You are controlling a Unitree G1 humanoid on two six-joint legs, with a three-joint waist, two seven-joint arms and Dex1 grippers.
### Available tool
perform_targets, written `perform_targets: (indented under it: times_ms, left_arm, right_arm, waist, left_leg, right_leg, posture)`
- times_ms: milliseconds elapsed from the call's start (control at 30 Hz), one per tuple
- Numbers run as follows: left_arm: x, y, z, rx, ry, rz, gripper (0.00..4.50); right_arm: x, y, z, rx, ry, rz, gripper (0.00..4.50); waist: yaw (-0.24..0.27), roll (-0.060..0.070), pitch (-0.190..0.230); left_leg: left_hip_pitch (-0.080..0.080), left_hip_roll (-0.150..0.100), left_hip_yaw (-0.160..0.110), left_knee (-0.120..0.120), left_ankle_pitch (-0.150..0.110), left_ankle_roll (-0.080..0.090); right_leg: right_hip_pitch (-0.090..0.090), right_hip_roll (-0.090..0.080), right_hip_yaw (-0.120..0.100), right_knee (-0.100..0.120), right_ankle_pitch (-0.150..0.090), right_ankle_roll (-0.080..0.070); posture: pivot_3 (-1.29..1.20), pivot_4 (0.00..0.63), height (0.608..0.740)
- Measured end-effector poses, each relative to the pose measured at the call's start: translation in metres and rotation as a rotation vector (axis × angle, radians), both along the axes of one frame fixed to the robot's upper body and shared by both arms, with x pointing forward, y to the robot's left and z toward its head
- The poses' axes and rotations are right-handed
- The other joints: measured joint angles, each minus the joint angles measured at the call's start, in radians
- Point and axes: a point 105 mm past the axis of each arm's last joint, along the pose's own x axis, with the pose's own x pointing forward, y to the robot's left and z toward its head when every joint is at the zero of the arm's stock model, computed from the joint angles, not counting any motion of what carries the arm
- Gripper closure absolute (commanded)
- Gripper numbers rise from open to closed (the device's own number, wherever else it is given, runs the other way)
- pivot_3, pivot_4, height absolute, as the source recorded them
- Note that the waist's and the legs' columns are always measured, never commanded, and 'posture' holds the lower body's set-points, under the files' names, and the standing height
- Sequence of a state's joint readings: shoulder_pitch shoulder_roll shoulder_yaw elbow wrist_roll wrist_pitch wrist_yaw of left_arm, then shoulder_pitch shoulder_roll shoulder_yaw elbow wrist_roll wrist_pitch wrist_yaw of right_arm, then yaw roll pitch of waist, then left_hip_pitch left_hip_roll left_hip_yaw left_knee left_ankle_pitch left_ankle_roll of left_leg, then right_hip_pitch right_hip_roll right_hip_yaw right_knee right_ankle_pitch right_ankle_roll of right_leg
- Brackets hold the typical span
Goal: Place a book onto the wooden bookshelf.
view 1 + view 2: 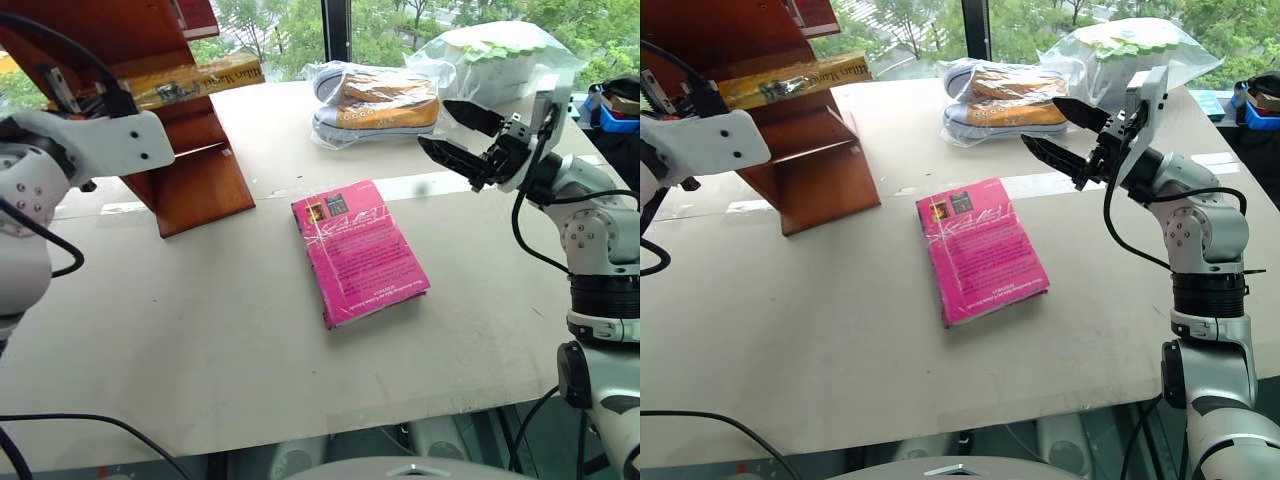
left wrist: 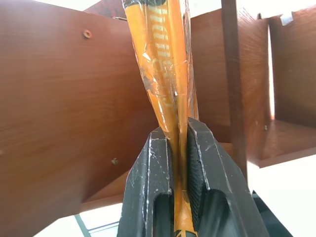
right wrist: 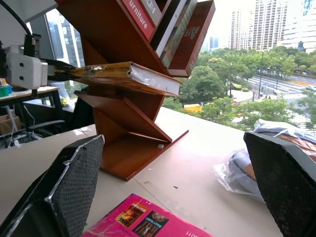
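**Pink paperback flat, yellow one at the shelf**

Pink paperback (image 1: 358, 250) lies flat mid-tabletop (image 1: 200, 330), closest to my head cam. My left hand (image 2: 178, 148) is clamped tight on the book (image 1: 200, 80), whose far end rests on a slanted board of the wooden bookshelf (image 1: 195, 185). My right hand (image 1: 1065, 130) hangs above the tabletop with fingers spread wide, holding nothing, near a bagged sneaker (image 1: 375, 105).

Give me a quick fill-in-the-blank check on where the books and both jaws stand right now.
1. The left gripper has its jaws ____ on the yellow-orange book.
2. That book lies on the wooden bookshelf, while the ____ paperback lies flat on the table.
3. The right gripper has its jaws ____.
4. The bagged ____ sits beyond the paperback.

Answers: shut; pink; open; shoe
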State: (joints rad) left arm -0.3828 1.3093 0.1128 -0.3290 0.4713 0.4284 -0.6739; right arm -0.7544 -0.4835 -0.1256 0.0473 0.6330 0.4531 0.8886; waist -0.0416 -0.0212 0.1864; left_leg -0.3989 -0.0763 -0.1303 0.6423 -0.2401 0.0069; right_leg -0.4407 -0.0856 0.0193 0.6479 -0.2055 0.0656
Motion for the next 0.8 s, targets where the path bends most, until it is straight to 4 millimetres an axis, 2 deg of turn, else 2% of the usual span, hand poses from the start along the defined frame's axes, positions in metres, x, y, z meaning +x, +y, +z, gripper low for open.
perform_targets:
  times_ms: [100,267,400,433,633,800]
  left_arm:
    - [0.004,-0.004,-0.006,-0.008,0.033,-0.011,4.48]
    - [0.005,-0.001,-0.013,-0.057,0.076,0.017,2.41]
    - [0.003,0.004,-0.022,-0.084,0.104,0.053,0.33]
    - [0.003,0.005,-0.022,-0.086,0.101,0.062,0.05]
    - [-0.007,0.018,-0.016,-0.112,0.066,0.134,0.05]
    - [-0.021,0.006,0.001,-0.171,0.010,0.124,0.05]
  right_arm:
    - [0.001,0.002,-0.002,-0.013,0.003,-0.007,0.00]
    - [0.002,0.001,-0.002,-0.023,-0.001,-0.027,0.00]
    - [0.003,0.000,-0.004,-0.025,0.005,-0.039,0.00]
    - [0.003,0.000,-0.004,-0.026,0.004,-0.038,0.00]
    - [0.001,-0.001,-0.004,-0.025,0.003,-0.024,0.00]
    - [0.001,0.000,-0.004,-0.027,0.002,-0.015,0.00]
  waist:
    - [0.000,0.000,0.000]
    - [-0.003,0.000,0.000]
    - [-0.002,0.000,0.000]
    - [-0.002,0.000,0.000]
    - [-0.002,0.000,0.000]
    - [-0.001,0.000,0.000]
  left_leg:
    - [0.000,0.000,0.000,0.001,0.000,0.001]
    - [0.000,0.000,0.001,0.002,0.000,0.001]
    - [0.000,0.000,0.002,0.004,-0.001,0.001]
    - [0.000,0.000,0.003,0.004,-0.001,0.001]
    - [0.001,0.000,0.003,0.006,-0.001,0.001]
    - [0.000,0.000,0.003,0.007,-0.001,0.001]
  right_leg:
    - [0.000,0.000,0.000,0.001,0.000,0.000]
    - [-0.001,0.000,0.001,0.004,0.000,0.000]
    - [-0.002,0.000,0.002,0.007,0.000,0.000]
    - [-0.002,0.000,0.003,0.008,0.000,0.000]
    - [-0.002,0.000,0.003,0.010,0.000,0.000]
    - [-0.002,0.000,0.003,0.010,0.000,0.000]
  posture:
    - [0.00,0.150,0.740]
    - [0.00,0.150,0.740]
    - [0.00,0.150,0.740]
    - [0.00,0.150,0.740]
    - [0.00,0.150,0.740]
    - [0.00,0.150,0.740]
